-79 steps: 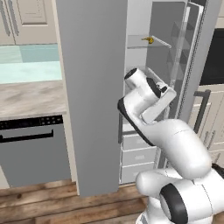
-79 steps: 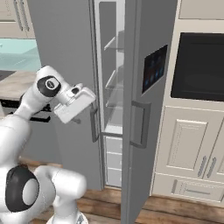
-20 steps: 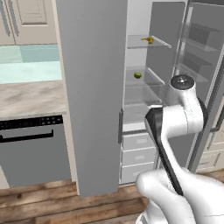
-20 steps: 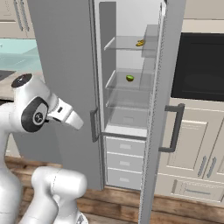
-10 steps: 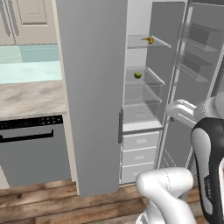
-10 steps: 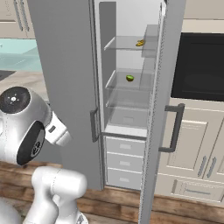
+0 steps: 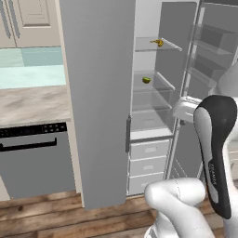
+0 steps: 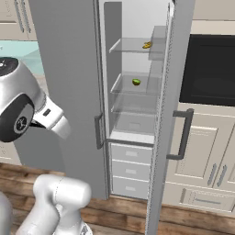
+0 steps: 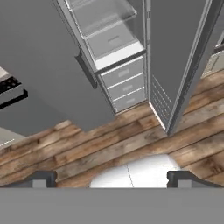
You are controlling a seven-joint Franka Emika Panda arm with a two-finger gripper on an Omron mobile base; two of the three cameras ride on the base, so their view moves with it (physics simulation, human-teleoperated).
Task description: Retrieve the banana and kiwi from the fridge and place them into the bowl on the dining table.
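The fridge point(image 7: 97, 93) stands with its left door shut and its right door point(image 8: 167, 114) swung wide. On an upper glass shelf lies the banana point(image 7: 158, 42), also seen from the right point(image 8: 147, 45). One shelf lower sits the kiwi point(image 7: 146, 80) point(image 8: 136, 82). My gripper point(image 9: 111, 179) is open and holds nothing. It hangs well back from the shelves and looks down at the floor before the fridge point(image 9: 52, 87). The bowl and the dining table are out of view.
White drawers point(image 7: 148, 162) fill the fridge's lower part. A dishwasher point(image 7: 32, 158) under a marbled counter point(image 7: 28, 102) stands to the left. A black wall oven point(image 8: 211, 69) and cream cabinets point(image 8: 206, 156) are to the right. Wooden floor point(image 9: 87, 148) lies below.
The right fridge door went from partly open to wide open. Over the last second the arm rose and moved a little to the left. The fingers stayed open.
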